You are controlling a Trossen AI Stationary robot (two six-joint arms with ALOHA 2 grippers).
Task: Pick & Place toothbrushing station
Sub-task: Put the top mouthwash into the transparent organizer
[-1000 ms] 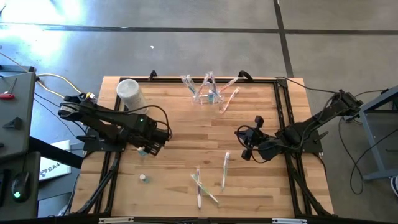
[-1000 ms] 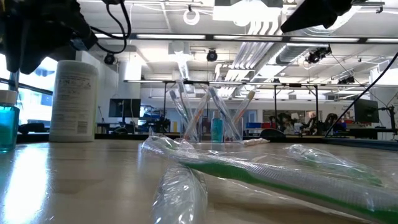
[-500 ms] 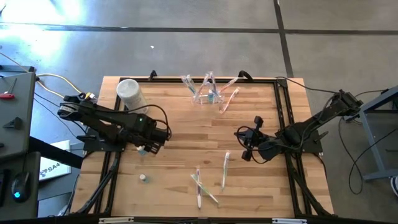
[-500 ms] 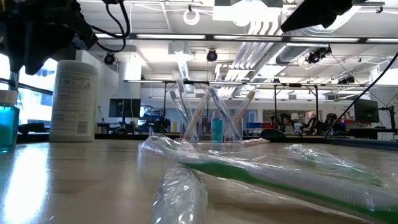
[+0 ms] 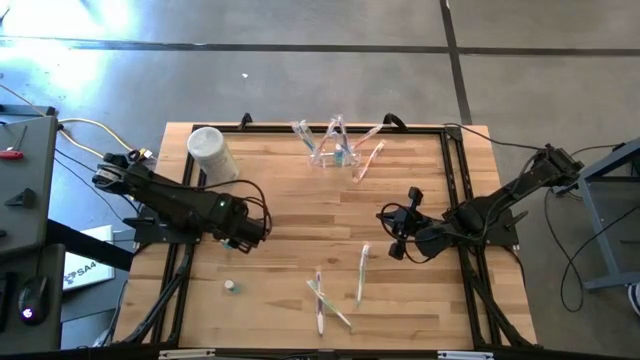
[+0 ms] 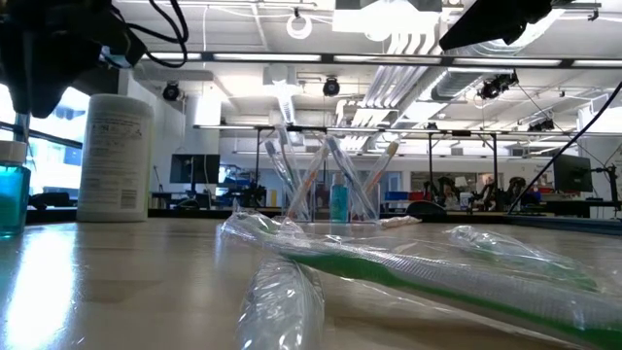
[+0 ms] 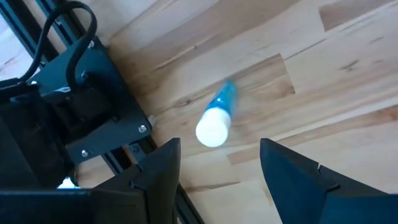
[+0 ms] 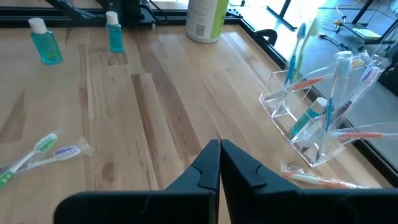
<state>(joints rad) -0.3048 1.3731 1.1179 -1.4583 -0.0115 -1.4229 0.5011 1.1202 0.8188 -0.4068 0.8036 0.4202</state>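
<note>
The toothbrushing station (image 5: 335, 150) is a clear plastic holder standing on its base at the table's far edge, with toothbrushes and a small blue bottle in it; it also shows in the low view (image 6: 326, 190) and the right wrist view (image 8: 314, 121). My left gripper (image 5: 243, 236) hangs open over the table's left part, pointing down. Its fingers (image 7: 163, 167) stand apart above a small blue bottle with a white cap (image 7: 214, 123), which stands on the wood. My right gripper (image 5: 393, 232) is shut (image 8: 219, 163) in the air right of centre, far from the station.
A white canister (image 5: 210, 150) stands at the far left. A second small bottle (image 5: 230, 286) stands near the front left. Loose toothbrushes (image 5: 335, 290) lie near the front centre, wrapped ones close to the low camera (image 6: 389, 262). One toothbrush (image 5: 368, 160) lies beside the station.
My left gripper has swung a little toward the table's near edge, staying open, and now partly covers the small bottle that shows beside it in the high view. The right arm has kept still.
</note>
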